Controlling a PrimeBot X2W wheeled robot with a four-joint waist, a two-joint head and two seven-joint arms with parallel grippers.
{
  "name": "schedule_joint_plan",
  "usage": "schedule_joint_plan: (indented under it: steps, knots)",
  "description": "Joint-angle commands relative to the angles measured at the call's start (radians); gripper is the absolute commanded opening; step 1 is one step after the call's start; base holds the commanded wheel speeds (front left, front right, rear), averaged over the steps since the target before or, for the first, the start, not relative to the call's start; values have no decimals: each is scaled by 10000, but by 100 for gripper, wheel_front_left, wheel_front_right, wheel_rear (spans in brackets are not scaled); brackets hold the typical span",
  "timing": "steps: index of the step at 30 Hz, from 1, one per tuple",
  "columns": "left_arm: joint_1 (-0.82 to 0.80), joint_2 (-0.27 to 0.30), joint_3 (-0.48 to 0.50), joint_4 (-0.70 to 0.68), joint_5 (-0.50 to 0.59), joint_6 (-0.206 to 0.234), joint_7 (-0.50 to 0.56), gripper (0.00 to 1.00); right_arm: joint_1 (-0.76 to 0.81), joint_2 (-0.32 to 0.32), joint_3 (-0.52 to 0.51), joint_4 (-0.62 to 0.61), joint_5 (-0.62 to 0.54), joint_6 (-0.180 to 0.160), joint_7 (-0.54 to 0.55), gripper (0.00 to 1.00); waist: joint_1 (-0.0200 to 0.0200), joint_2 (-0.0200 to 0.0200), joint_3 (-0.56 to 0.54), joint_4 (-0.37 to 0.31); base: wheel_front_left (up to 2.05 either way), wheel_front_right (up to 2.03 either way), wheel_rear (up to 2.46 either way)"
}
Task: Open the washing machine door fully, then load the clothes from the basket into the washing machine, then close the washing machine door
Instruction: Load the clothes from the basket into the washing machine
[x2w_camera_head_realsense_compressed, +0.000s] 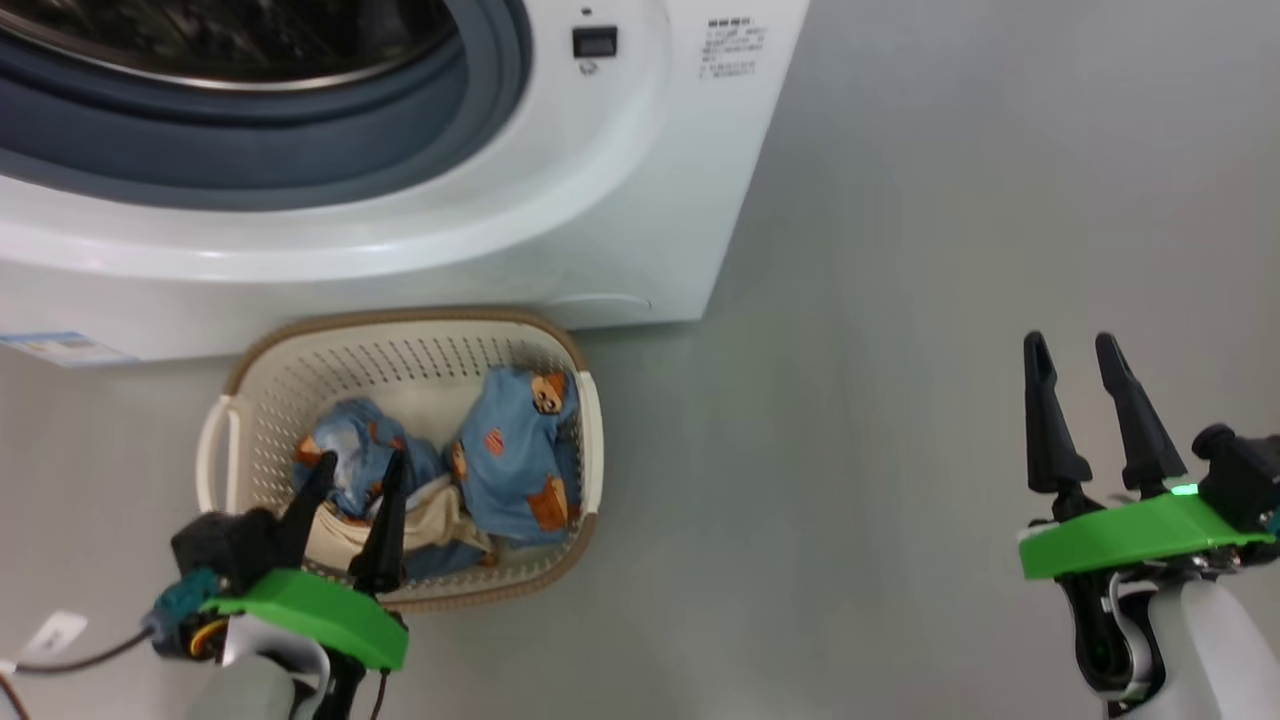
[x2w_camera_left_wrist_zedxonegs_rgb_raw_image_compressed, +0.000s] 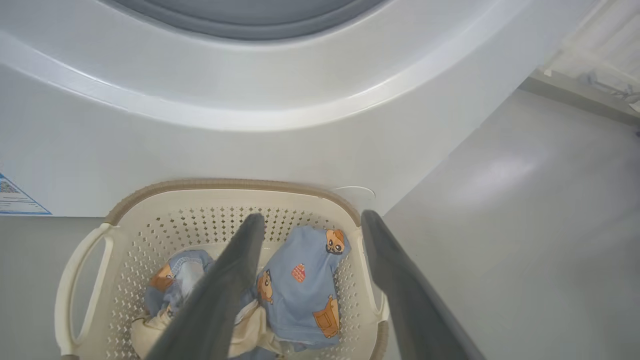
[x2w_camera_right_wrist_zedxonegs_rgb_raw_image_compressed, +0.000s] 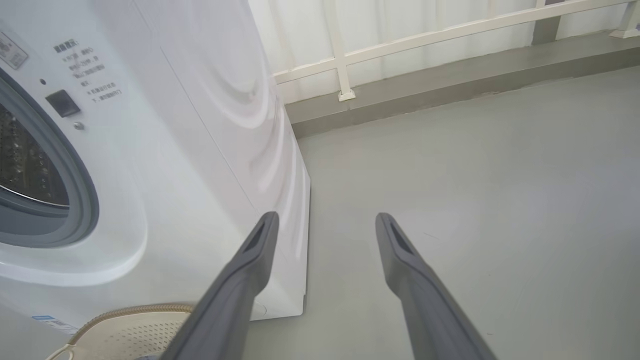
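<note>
The white washing machine stands with its drum mouth uncovered, the grey rubber ring showing; its door is out of view. In front of it sits the cream basket holding the clothes, blue bear-print pieces and a cream piece. My left gripper hangs open over the basket's near left part, fingers well above the fabric, nothing between them. In the left wrist view the clothes lie below the left gripper. My right gripper is open over bare floor at the right, and the right gripper points forward, to the right of the machine.
Grey floor spreads right of the machine and basket. A white railing and a low kerb run behind the machine. A cable and a small white tag lie at the lower left.
</note>
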Motion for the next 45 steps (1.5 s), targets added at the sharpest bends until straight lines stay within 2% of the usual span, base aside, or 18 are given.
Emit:
schedule_joint_plan:
  steps: [1, 12, 21, 29, 45]
  knots:
    - [-461, 385, 47, 157, -128, 8, -65, 100, -260, 3, 237, -289, -188, 58, -90, 100, 0, 0, 749, -264, 0, 0, 0]
    - [-2578, 935, -1799, 2213, -1297, 8, -65, 100, -1119, 344, 260, -682, -261, 58, -90, 100, 0, 0, 2582, -830, 0, 0, 0]
    - [-3880, 1384, -3162, 3049, -2079, 8, -65, 100, -1600, 528, 331, -886, -271, 58, -90, 100, 0, 0, 3714, -1187, 0, 0, 0]
    - [-4840, 1743, -4380, 3591, -3004, 8, -65, 100, -1947, 602, 428, -990, -226, 58, -90, 100, 0, 0, 4362, -1447, 0, 0, 0]
    - [-6407, 2171, -6190, 4783, -4189, 8, 39, 100, -1942, 619, 463, -1441, -35, 58, -90, 100, 0, 0, 5172, -1912, 0, 0, 0]
